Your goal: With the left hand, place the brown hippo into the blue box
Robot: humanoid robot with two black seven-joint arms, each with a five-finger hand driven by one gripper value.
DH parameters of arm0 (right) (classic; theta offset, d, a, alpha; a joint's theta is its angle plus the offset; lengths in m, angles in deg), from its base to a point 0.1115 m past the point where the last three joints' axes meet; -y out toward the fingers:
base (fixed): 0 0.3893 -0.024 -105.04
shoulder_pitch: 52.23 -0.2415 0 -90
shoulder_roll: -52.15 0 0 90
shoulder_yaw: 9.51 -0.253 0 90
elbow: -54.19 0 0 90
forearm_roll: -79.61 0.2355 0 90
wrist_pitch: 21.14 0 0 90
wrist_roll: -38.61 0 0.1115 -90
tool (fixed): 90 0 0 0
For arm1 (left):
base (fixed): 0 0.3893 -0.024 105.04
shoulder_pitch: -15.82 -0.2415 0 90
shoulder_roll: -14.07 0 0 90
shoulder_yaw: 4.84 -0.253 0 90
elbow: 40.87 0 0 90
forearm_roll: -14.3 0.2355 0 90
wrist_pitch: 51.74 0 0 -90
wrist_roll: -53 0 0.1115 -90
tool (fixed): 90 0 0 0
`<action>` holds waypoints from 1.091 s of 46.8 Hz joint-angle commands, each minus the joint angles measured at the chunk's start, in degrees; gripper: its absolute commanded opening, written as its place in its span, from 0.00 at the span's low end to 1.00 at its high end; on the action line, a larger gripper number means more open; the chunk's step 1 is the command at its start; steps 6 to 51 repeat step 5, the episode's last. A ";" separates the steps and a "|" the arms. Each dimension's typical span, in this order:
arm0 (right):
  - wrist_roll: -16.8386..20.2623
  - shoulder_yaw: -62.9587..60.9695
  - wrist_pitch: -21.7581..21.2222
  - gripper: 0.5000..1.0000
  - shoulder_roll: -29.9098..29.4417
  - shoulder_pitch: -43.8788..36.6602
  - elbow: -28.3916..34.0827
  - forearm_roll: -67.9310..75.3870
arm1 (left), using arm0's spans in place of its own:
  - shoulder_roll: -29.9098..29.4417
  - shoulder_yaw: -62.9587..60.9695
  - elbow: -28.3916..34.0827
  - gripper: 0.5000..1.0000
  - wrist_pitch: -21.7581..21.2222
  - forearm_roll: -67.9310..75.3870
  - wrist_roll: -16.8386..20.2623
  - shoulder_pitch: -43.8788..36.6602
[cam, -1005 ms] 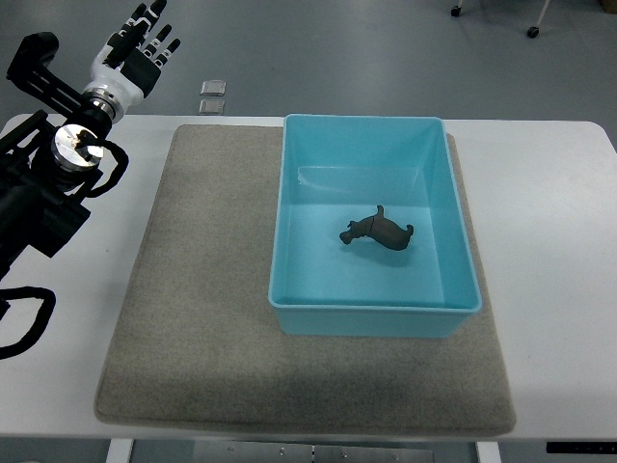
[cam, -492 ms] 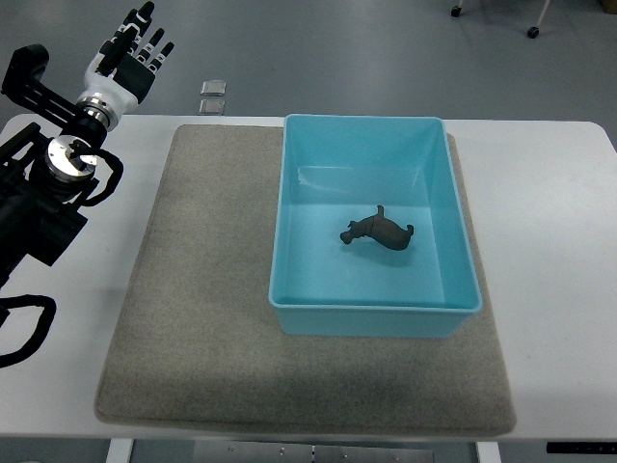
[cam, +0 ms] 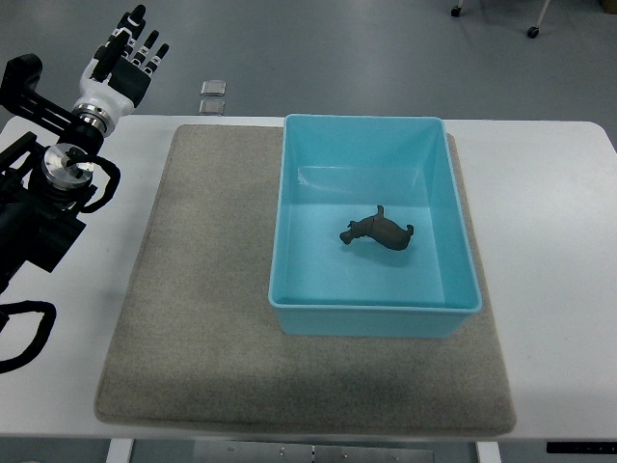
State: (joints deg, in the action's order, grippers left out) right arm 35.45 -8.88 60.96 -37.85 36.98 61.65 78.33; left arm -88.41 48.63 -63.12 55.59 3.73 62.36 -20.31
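**Hippo in box, left hand clear and empty**

Brown hippo [cam: 377, 231] lay on the floor of the blue box [cam: 453, 207], roughly mid-box, a bit right of centre. It looked tipped onto its side, head end toward the picture's left, one leg sticking up toward the far wall. It was not touching any wall of the box.

Blue box sat on the grey mat [cam: 193, 289], occupying the mat's right half; its right wall ran close to the mat's right edge. Mat was on the white table [cam: 559, 241].

Left hand [cam: 123, 60] was at the top-left corner, past the table's far-left edge, over the floor and well apart from the box. Fingers [cam: 135, 19] were stretched out and slightly fanned, pointing up-right in the picture, nothing between them. White wrist section behind the hand, then a round metal joint [cam: 60, 164] and the black arm [cam: 34, 217] running down the left edge. A black cable loop [cam: 24, 333] lay over the table's near-left edge.

Two small square tiles [cam: 213, 96] were on the floor just beyond the table's far edge, near the mat's far-left corner. Couldn't tell what they were.

Caster wheels [cam: 531, 32] of some furniture showed at the top right on the floor.

Right arm wasn't in the picture.
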 commanded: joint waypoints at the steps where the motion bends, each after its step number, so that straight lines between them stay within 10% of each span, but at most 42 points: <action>1: 0.17 -0.01 0.17 0.87 0.00 0.00 -0.25 0.13 | 0.00 -0.04 0.01 0.99 -0.01 0.02 0.23 0.00; 51: 0.17 -0.01 0.08 0.87 0.00 0.53 -0.25 -0.04 | 0.00 -0.04 0.01 0.99 -0.01 0.02 0.31 0.00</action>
